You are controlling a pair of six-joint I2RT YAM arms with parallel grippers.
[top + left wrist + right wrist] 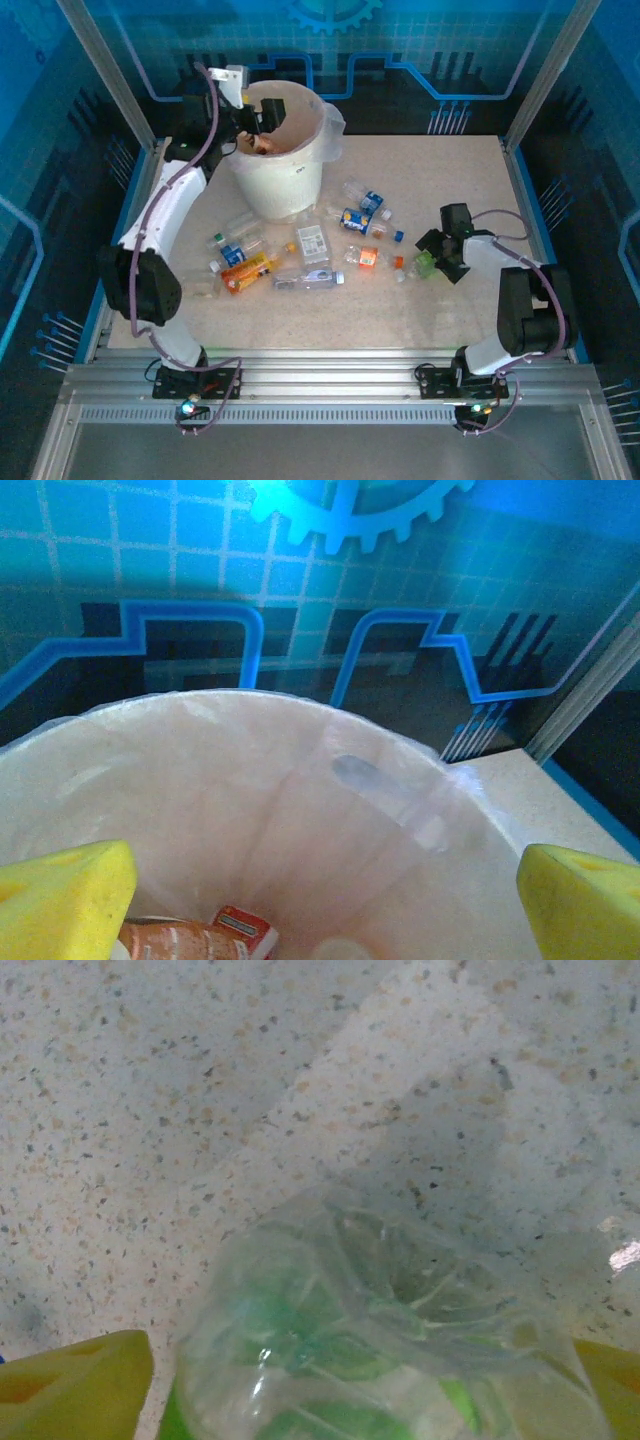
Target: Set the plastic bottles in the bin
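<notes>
Now the left gripper (320, 905) hangs above the bin (300, 810), upper left in the top view, fingers spread wide. Right of centre, the right gripper (360, 1385) straddles a crushed green-labelled bottle (370, 1340), jaws apart. More plastic bottles (305, 243) lie mid-frame.

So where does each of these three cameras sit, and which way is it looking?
Top: above, behind the arms, looking down on table, bin, bottles; both arms show.
Left wrist: above the bin, looking in; yellow fingertips at bottom corners.
Right wrist: low over the table, facing a green bottle between its fingertips.
Shared: top and left wrist see the bin.
</notes>
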